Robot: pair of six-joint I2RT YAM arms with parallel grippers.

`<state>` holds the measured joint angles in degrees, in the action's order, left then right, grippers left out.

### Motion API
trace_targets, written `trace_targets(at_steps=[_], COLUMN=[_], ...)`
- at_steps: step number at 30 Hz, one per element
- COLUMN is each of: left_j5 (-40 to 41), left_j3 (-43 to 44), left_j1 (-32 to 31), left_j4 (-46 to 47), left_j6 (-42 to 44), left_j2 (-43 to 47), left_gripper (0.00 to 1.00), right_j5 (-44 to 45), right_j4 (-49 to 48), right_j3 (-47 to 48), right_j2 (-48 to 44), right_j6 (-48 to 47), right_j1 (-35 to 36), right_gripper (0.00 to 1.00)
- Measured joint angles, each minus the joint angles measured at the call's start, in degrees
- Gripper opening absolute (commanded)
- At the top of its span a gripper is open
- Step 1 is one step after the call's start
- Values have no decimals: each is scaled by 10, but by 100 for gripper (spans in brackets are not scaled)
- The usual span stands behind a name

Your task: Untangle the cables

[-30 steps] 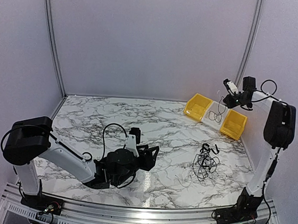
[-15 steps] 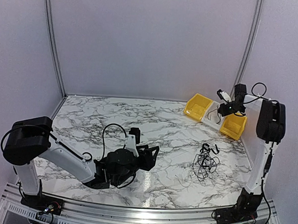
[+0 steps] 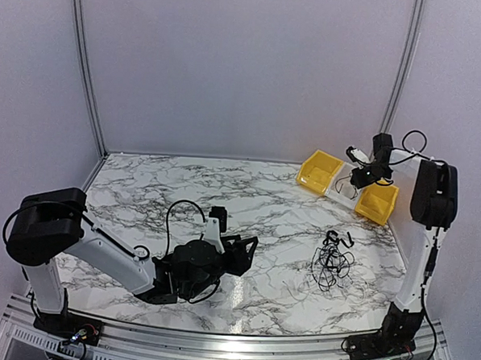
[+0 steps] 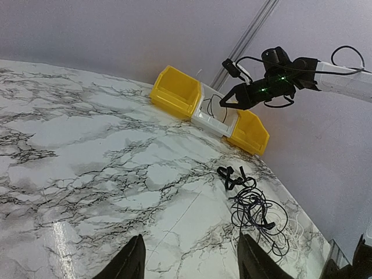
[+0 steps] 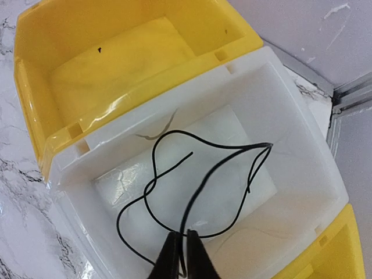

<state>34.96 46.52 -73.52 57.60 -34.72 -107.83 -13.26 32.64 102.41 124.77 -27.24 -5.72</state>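
Observation:
A loose tangle of thin black cables (image 3: 331, 261) lies on the marble table right of centre, also visible in the left wrist view as the tangle (image 4: 253, 209). My left gripper (image 3: 241, 253) rests low over the table middle, open and empty, its gripper (image 4: 192, 261) well short of the tangle. My right gripper (image 3: 356, 178) hovers over the white bin (image 3: 342, 188). In the right wrist view this gripper (image 5: 181, 233) is shut on a single black cable (image 5: 221, 147) whose loops hang down inside the white bin (image 5: 302, 116).
Two yellow bins (image 3: 320, 170) (image 3: 377, 201) flank the white bin at the back right. Metal frame posts and pale walls enclose the table. The right arm (image 4: 290, 78) reaches over the bins.
My right gripper has come down and slightly left over the white bin, lowering the single cable into it. The left arm and the tangle have not moved.

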Motion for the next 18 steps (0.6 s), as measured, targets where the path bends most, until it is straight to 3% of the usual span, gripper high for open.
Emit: trace_targets(at_steps=[4,8,13,18], left_j5=[-2,-5,-9,-31], left_j3=[0,0,0,18], left_j1=[0,0,0,0], left_j4=[0,0,-1,-41], left_j6=[0,2,20,47], left_j2=[-1,-1,-1,-3], left_gripper=[57,59,61,61], right_j5=[28,54,60,-27], right_j4=[26,46,57,65], right_j3=[-4,-38,-107,-252], right_j2=[-16,-77,-205,-365], right_j6=[-15,-31,-47,-101], right_j1=[4,6,6,17], right_gripper=[34,42,41,31])
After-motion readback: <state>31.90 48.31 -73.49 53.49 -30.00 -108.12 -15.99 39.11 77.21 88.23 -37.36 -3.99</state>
